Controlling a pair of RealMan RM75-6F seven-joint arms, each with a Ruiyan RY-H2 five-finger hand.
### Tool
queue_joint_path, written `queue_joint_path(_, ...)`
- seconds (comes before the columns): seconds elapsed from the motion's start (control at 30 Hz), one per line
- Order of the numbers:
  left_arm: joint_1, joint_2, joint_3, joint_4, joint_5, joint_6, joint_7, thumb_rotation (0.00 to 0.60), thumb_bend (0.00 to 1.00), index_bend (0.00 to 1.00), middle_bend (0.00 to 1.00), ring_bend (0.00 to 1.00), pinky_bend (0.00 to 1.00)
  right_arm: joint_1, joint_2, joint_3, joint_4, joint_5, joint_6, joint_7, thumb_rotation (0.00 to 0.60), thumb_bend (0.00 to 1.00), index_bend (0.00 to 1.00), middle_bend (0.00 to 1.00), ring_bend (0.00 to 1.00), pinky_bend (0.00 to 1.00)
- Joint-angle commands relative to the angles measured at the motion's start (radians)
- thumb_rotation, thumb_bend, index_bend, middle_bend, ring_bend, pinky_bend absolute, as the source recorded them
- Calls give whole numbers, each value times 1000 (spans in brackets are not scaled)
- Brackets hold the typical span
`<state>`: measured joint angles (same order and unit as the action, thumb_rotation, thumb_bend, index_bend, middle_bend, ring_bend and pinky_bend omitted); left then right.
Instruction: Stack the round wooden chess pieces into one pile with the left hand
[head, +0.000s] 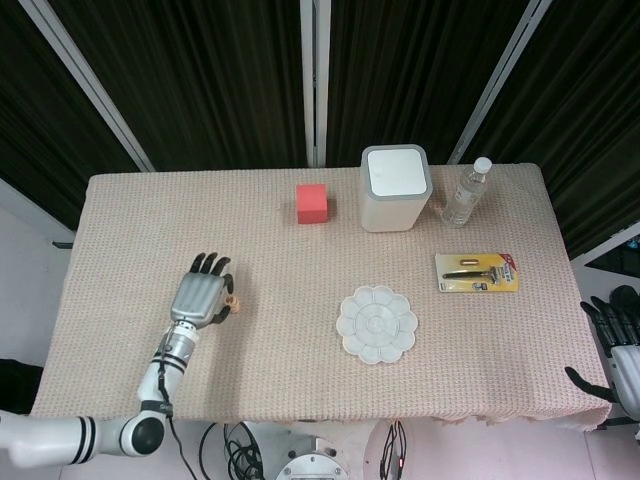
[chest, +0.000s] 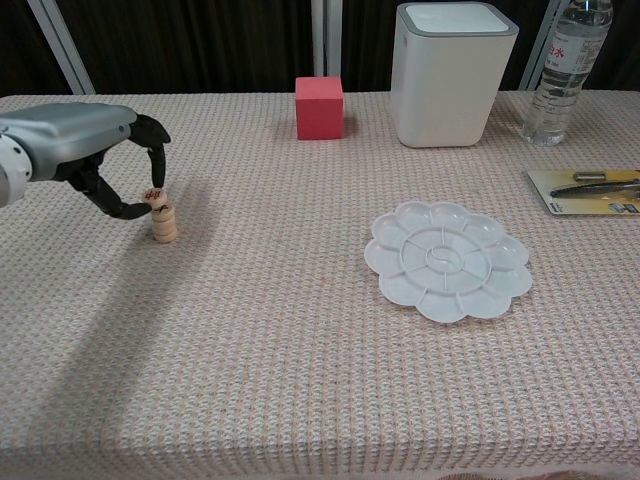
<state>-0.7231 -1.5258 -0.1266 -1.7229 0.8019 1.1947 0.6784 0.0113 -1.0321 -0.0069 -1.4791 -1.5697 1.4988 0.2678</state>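
Note:
A short pile of round wooden chess pieces stands on the left part of the cloth-covered table. My left hand pinches another wooden piece between thumb and a fingertip. It holds this piece at the pile's top, slightly off to the left, and I cannot tell if it touches. From above, the pile shows just right of the left hand, by its thumb and fingertip. My right hand hangs off the table's right edge, fingers apart and holding nothing.
A white flower-shaped palette lies right of centre. At the back stand a red cube, a white bin and a water bottle. A packaged razor lies at the right edge.

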Motion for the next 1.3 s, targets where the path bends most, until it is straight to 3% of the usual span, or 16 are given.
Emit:
queue_joint_path(0.03, -2, -8, -5, 21, -10, -15, -9, 600, 300, 495, 110, 0, 0, 1, 0, 0, 1, 0, -1, 1, 600, 145, 0, 0, 0, 0)
queue_joint_path(0.73, 6, -18, -3, 36, -9, -25, -21, 600, 300, 472, 109, 0, 0, 3, -5, -1, 6, 2, -8, 3, 600, 150, 0, 0, 0, 0)
queue_joint_path(1.3, 9, 15, -6, -31, -11, -16, -5, 600, 299, 335, 98, 0, 0, 5, -2, 2, 6, 3, -8, 5, 600, 152, 0, 0, 0, 0)
